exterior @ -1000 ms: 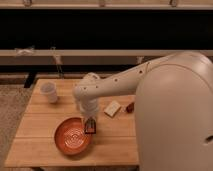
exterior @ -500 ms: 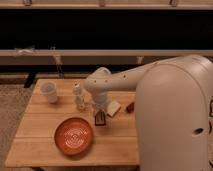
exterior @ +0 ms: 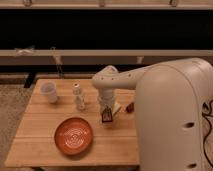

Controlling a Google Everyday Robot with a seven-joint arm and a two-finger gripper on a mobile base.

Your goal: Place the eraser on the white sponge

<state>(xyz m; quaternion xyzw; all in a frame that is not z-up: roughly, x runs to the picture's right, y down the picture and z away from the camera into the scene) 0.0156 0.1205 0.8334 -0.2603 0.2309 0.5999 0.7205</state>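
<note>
- Carrying step: tool point(exterior: 107, 116) clamped on the eraser point(exterior: 107, 117), above the counter point(exterior: 40, 145).
- White sponge point(exterior: 116, 107) sits just beside, at 1 o'clock of the eraser.
- Next, I judge: shift over sponge, lower, release.

Black eraser point(exterior: 107, 116) held upright in gripper point(exterior: 106, 113); white sponge point(exterior: 115, 108) just behind, on table.

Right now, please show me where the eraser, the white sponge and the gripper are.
eraser point(exterior: 107, 116), camera view, on its dark face, held at the gripper.
white sponge point(exterior: 116, 108), camera view, on its visible right edge beside the arm.
gripper point(exterior: 106, 112), camera view, at its tip, shut on the eraser.
</note>
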